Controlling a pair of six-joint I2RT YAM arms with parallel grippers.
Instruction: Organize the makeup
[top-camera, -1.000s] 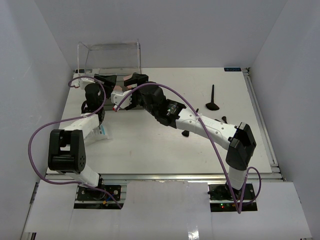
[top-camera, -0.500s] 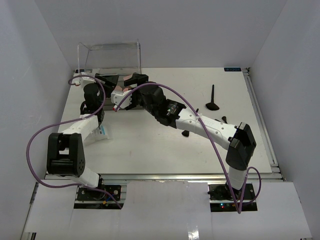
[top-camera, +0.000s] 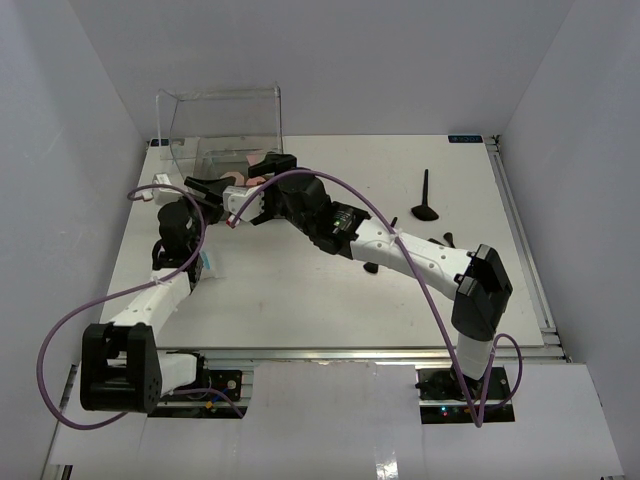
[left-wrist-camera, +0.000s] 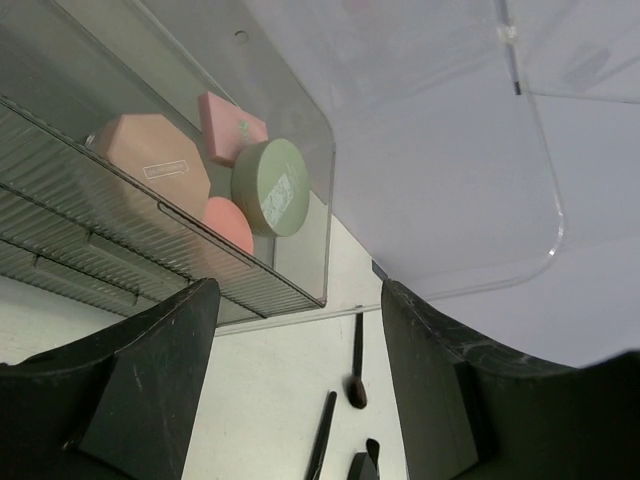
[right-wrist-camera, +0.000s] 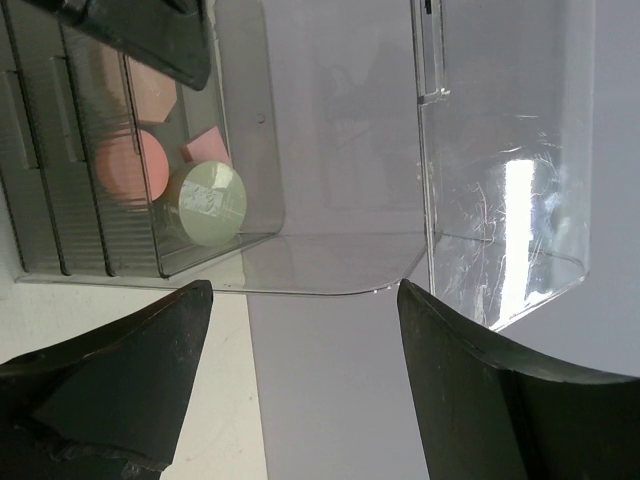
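The makeup lies partly inside the clear plastic box (top-camera: 220, 125) at the back left: a pink octagonal compact (left-wrist-camera: 150, 165), a pink rectangular palette (left-wrist-camera: 232, 127), a grey-green disc (left-wrist-camera: 272, 187) and a pink round disc (left-wrist-camera: 228, 222). The right wrist view shows the same green disc (right-wrist-camera: 207, 203) and pink disc (right-wrist-camera: 130, 168). Slim black brushes (top-camera: 426, 195) lie on the table at the right, also in the left wrist view (left-wrist-camera: 356, 360). My left gripper (top-camera: 212, 184) is open and empty just in front of the box. My right gripper (top-camera: 258, 190) is open and empty beside it, facing the box.
The box's clear lid (right-wrist-camera: 500, 180) stands open. A white and blue packet (top-camera: 205, 262) lies by the left arm. More dark brushes (top-camera: 445, 238) lie near the right arm's forearm. White walls close in the table on three sides.
My left arm has drawn back from the box toward the near left, and its gripper now sits in front of the box. The right arm has barely moved.
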